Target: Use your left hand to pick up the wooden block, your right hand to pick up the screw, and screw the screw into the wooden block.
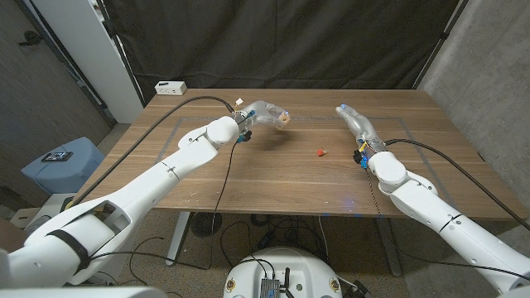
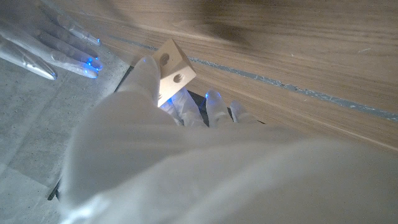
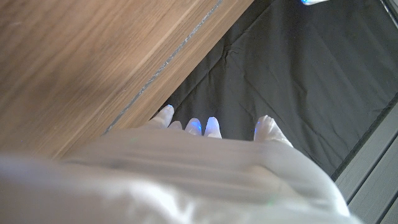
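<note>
Wooden table [image 1: 273, 178] across the middle of the head view, dark curtain [image 1: 281, 41] hanging behind its far edge. 2 white arms in from the bottom corners, left arm [image 1: 157, 178] reaching far over the table's left half, right arm [image 1: 431, 203] stretched along the right side.

Left hand [image 1: 263, 114] up off the tabletop near the far left-centre, shadow on the wood just below it. Pinched at the fingertips: the wooden block [image 1: 284, 118]. In the left wrist view the same block [image 2: 172, 70] pale, tilted on a corner, 2 round holes showing on its faces, thumb and fingers closed around its lower part.

Right hand [image 1: 351, 120] out over the far right-centre of the table, fingers extended forward and apart, nothing in them as far as the head view shows. In the right wrist view fingertips [image 3: 212, 127] spread against the curtain past the table edge; the palm side hidden there.

White power strip [image 1: 171, 87] at the table's far left corner.

Smallest last: screw [image 1: 321, 152], a red speck lying on the bare wood between the 2 hands, nearer the right one, touched by neither.
</note>
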Available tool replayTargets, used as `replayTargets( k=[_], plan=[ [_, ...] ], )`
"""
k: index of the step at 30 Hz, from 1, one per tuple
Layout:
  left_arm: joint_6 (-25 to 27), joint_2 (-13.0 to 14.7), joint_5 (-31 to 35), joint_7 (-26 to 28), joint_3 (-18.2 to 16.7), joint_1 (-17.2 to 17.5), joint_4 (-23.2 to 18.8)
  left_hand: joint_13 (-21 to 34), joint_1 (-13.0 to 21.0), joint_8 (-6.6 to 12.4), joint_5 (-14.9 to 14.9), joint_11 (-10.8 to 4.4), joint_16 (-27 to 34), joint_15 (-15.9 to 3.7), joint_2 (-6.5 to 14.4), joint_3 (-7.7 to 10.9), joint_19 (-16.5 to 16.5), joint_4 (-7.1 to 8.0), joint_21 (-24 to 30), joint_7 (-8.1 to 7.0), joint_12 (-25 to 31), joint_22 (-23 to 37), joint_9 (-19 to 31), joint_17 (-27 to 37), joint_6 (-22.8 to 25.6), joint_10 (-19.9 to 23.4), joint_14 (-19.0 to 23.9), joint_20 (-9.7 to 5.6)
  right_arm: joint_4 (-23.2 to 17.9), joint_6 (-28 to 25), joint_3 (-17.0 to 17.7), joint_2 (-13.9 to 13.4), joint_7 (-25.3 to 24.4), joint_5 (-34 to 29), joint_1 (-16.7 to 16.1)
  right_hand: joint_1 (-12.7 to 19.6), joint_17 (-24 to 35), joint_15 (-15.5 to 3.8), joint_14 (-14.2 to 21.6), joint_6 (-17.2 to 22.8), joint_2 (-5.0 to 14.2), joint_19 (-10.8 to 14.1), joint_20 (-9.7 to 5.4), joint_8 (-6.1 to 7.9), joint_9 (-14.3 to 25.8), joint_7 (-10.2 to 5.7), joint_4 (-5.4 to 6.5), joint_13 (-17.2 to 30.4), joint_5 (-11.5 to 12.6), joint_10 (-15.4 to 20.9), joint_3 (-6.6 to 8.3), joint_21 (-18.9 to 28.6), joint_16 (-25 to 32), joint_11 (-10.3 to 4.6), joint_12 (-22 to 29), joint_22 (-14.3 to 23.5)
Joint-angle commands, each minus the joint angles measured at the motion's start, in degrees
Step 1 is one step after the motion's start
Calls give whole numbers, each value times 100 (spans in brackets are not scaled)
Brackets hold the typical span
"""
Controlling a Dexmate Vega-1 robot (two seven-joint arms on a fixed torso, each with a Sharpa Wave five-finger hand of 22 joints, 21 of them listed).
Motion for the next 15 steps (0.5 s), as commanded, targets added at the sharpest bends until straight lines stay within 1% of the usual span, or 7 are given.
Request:
replayTargets(
  k=[1,6,7,9,12,13,15],
  plan=[
    [-511,-64,-918,-285,-78,-70,486,36,23,-25,27,14,-5,-585,101,-21,1,9,7,16,-41,12,13,29,-25,-31,-32,66,-474,-533,-23,-423,99,-379,-43,112,-1,-134,41,76,-19,72,-197,25,14,-12,-97,26,-20,60,18,29,40,-23,19,20],
    [-633,-119,-1212,-370,-111,-88,686,58,17,-38,26,13,0,-585,117,-41,-5,8,5,25,-62,16,17,38,-24,-43,-33,101,-621,-684,-35,-585,172,-536,-39,150,1,-118,63,104,-116,97,-172,21,17,-6,-170,28,-44,69,3,32,44,5,17,21],
    [-668,-124,-1255,-393,-111,-97,725,63,13,-42,26,13,2,-589,117,-47,-4,8,5,27,-66,17,18,40,-26,-45,-31,103,-643,-691,-37,-621,193,-568,-40,157,2,-91,70,112,-176,110,-138,18,18,17,-201,28,-61,74,-14,34,45,29,16,21],
    [-725,-132,-1317,-420,-107,-113,789,75,7,-51,26,13,6,-576,131,-55,-18,11,1,24,-75,19,20,47,-30,-48,-33,144,-706,-756,-30,-676,209,-618,-47,161,3,-91,75,122,-213,119,-137,17,20,19,-220,29,-75,77,-25,34,45,28,16,21],
    [-825,-159,-1410,-459,-104,-138,908,83,3,-55,26,12,9,-587,137,-62,-22,12,0,16,-79,21,21,50,-29,-48,-32,143,-801,-850,-26,-780,255,-706,-52,163,5,-84,79,140,-261,124,-133,17,21,13,-242,30,-95,70,-41,33,45,20,11,21],
    [-902,-168,-1419,-497,-87,-164,981,89,-6,-63,27,13,11,-571,153,-64,-35,20,-4,32,-83,21,22,56,-42,-51,-38,161,-843,-901,-30,-821,270,-749,-51,163,6,-87,78,158,-286,128,-134,21,22,18,-253,30,-106,70,-51,33,44,21,10,22],
    [-1107,-226,-1543,-618,-98,-194,1192,102,-34,-59,24,12,19,-600,156,-84,-53,31,-8,12,-90,24,23,64,-14,-45,-33,152,-943,-1054,-37,-894,276,-840,-50,161,7,-81,79,166,-315,135,-132,20,24,20,-263,31,-121,66,-62,34,43,19,7,22]
  ],
)
